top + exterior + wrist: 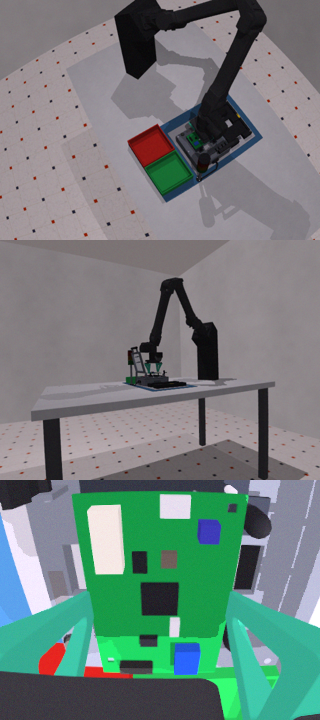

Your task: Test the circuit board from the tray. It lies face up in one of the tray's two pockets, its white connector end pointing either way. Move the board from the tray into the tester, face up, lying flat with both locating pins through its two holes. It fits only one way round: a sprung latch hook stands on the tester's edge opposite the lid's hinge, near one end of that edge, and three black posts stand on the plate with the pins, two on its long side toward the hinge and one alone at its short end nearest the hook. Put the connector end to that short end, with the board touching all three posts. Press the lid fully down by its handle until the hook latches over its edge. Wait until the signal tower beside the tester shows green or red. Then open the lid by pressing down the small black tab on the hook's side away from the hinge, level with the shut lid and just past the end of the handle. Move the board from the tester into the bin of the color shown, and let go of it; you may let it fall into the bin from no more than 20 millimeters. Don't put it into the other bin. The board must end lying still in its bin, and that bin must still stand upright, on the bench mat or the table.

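Observation:
My gripper (159, 601) (153, 371) is shut on the green circuit board (160, 574) (194, 140), with one teal finger on each long edge. The board is face up and its white connector (107, 540) lies at the end away from the wrist. It sits level, low over the plate of the grey tester (184, 149) (148, 380); I cannot tell whether it touches the plate. The tester's lid (136, 362) stands open. A black post (258, 523) shows at the board's right side. The signal tower (203, 161) (129, 357) shows no bright lamp.
The black tray (239, 124) (168, 384) lies behind the tester on the blue bench mat (254, 135). The red bin (151, 144) and the green bin (169, 173) stand side by side left of the tester. The arm's base column (135, 38) stands far back.

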You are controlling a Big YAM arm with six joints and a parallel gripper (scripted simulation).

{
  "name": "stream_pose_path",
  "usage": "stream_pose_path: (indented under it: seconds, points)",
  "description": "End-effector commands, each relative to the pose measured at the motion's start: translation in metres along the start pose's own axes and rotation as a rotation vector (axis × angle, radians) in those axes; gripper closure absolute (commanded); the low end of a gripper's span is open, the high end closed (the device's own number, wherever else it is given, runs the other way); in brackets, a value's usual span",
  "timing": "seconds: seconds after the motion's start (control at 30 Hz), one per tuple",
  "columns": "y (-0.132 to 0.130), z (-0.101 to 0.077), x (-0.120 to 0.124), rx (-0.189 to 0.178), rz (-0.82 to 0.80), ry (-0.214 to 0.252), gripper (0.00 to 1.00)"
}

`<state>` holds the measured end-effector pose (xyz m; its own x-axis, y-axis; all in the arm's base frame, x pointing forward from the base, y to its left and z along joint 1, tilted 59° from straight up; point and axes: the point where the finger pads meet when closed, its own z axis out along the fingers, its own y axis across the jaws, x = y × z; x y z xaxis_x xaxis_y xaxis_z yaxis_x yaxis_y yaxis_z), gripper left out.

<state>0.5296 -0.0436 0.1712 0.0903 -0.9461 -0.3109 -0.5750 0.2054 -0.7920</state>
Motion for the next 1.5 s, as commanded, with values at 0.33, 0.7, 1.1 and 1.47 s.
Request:
stream_pose_path:
  seconds: [0.33, 0.7, 1.1, 1.47]
  points:
    - [-0.0103, 0.0023, -0.0124, 0.021, -0.011, -0.015, 0.28]
    - [-0.0109, 0.003, -0.0138, 0.023, -0.011, -0.016, 0.28]
    - [-0.0104, 0.0031, -0.0138, 0.021, -0.01, -0.016, 0.28]
    - [-0.0104, 0.0031, -0.0138, 0.021, -0.01, -0.016, 0.28]
